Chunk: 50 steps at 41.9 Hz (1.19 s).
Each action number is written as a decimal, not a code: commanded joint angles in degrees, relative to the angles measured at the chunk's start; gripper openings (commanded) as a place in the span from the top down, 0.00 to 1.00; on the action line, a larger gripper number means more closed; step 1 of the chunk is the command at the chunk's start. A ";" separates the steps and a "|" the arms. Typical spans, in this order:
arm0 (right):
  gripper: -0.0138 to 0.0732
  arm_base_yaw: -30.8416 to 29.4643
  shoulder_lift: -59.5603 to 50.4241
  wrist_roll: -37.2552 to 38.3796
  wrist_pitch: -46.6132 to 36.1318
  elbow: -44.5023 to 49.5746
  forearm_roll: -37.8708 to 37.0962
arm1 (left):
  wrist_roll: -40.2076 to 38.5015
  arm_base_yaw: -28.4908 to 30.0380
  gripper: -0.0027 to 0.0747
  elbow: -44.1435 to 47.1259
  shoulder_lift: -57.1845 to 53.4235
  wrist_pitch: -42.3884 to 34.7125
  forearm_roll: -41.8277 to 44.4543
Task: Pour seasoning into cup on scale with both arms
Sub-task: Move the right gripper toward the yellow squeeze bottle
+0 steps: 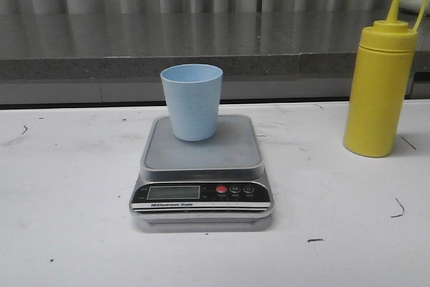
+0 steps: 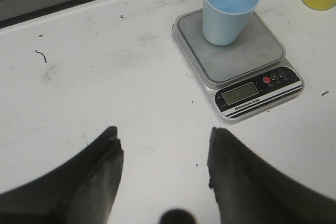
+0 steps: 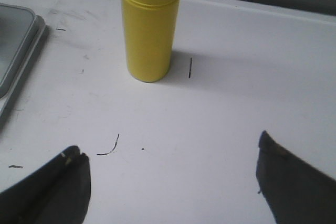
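The pale blue cup (image 1: 192,101) stands upright on the grey platform of the silver scale (image 1: 201,156) at the table's middle. The yellow seasoning bottle (image 1: 379,85) stands upright at the right, its tethered cap off the pointed nozzle. Neither gripper shows in the front view. In the left wrist view my left gripper (image 2: 164,136) hangs open over bare table, short of the scale (image 2: 241,59) and cup (image 2: 229,9). In the right wrist view my right gripper (image 3: 169,146) is wide open over bare table, short of the bottle (image 3: 148,24), which it does not touch.
A grey stone ledge (image 1: 201,48) runs along the back of the white table (image 1: 67,186), with a curtain behind it. Small dark scuff marks dot the tabletop. A corner of the scale (image 3: 16,45) shows in the right wrist view.
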 commanded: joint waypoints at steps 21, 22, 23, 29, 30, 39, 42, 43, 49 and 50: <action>0.10 2.12 16.81 -0.73 -26.06 0.74 4.80 | -0.74 0.15 0.49 -1.41 -0.25 -3.64 -0.46; 0.10 2.12 17.45 -0.73 -28.46 1.72 4.94 | -0.74 0.15 0.49 -1.41 -0.25 -3.64 -0.46; 0.10 2.12 18.35 -0.73 -31.80 3.14 5.21 | -0.74 0.15 0.49 -1.41 -0.25 -3.64 -0.46; 0.10 2.12 23.29 -0.13 -50.64 10.53 5.42 | -0.74 0.15 0.49 -1.41 -0.25 -3.64 -0.46; 0.10 2.12 24.16 0.02 -53.47 11.41 5.42 | -0.74 0.15 0.49 -1.41 -0.25 -3.64 -0.46; 0.10 2.12 34.26 0.28 -72.23 14.37 5.52 | -0.74 0.15 0.49 -1.41 -0.25 -3.64 -0.46; 0.10 2.12 37.79 0.28 -76.83 14.37 6.07 | -0.74 0.15 0.49 -1.41 -0.25 -3.64 -0.46; 0.10 2.12 39.18 0.28 -78.82 14.37 6.75 | -0.74 0.15 0.49 -1.41 -0.25 -3.64 -0.46; 0.10 2.12 45.49 0.28 -89.10 14.37 9.72 | -0.74 0.15 0.49 -1.41 -0.25 -3.64 -0.46; 0.10 2.12 46.31 0.28 -90.43 14.29 9.81 | -0.74 0.15 0.49 -1.41 -0.25 -3.64 -0.46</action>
